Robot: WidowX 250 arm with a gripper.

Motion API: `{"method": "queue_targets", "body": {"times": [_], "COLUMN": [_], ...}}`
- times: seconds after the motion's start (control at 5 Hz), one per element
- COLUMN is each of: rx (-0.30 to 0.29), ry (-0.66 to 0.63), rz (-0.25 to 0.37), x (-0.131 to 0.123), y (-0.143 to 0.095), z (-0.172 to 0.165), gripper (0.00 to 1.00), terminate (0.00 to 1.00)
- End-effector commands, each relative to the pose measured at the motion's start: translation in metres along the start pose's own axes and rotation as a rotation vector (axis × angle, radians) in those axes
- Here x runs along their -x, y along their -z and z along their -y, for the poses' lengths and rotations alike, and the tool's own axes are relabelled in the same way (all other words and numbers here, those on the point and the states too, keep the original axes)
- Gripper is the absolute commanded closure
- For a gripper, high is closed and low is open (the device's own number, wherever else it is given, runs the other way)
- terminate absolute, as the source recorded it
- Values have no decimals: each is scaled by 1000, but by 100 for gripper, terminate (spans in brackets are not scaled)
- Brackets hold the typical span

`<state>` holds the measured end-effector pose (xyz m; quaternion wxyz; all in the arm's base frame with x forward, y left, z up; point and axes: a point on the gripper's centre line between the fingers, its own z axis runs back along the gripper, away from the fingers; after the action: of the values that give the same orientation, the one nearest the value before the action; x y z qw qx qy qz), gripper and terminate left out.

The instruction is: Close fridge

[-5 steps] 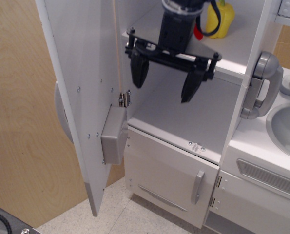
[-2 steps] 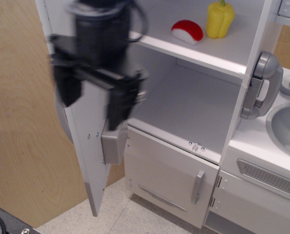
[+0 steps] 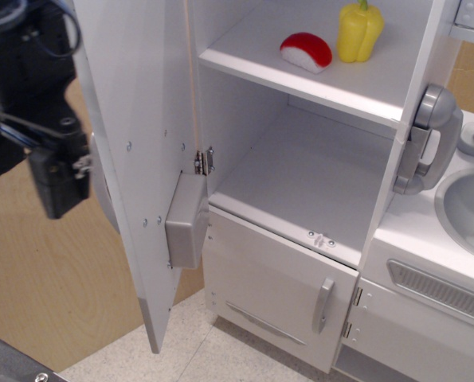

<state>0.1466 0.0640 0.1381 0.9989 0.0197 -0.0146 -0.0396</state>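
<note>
The white fridge (image 3: 316, 171) stands with its large door (image 3: 137, 143) swung wide open to the left, inner face toward me. A grey box (image 3: 186, 222) is fixed low on the door's inner side. The shelves (image 3: 332, 83) show inside. My black gripper (image 3: 25, 171) hangs at the far left, outside the open door and beside its outer face. Its fingers (image 3: 57, 185) stand apart and hold nothing. The door's outer handle shows partly past its left edge; the outer panel is hidden.
A red-and-white toy (image 3: 306, 50) and a yellow pepper (image 3: 359, 30) lie on the upper shelf. Below is a smaller white door with a short grey handle (image 3: 323, 305). A grey phone (image 3: 426, 139), a sink (image 3: 469, 208) and a vent (image 3: 440, 290) are at the right. A wooden wall (image 3: 37, 278) is at the left.
My gripper has moved out of the fridge interior, leftward across the door's edge, to the door's outer side. The door has not moved.
</note>
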Motion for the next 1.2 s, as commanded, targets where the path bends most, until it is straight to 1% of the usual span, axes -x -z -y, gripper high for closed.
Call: {"method": "queue_targets", "body": {"times": [0.0,0.2,0.4,0.6,0.8,1.0], "rx": [-31,-37,-56,-65,-45,-42], "ry": [-101,-180,-227,-234,-205,-189], "rz": [100,147,155,164,138,102], "x": [-27,-50,-69,-84,-95,-106], "y": [-21,-31,-31,-30,-24,-16], "z": [-51,-68,-76,-71,-55,-35], "gripper": [0,0,0,0,0,0], "terminate": [0,0,0,0,0,0]}}
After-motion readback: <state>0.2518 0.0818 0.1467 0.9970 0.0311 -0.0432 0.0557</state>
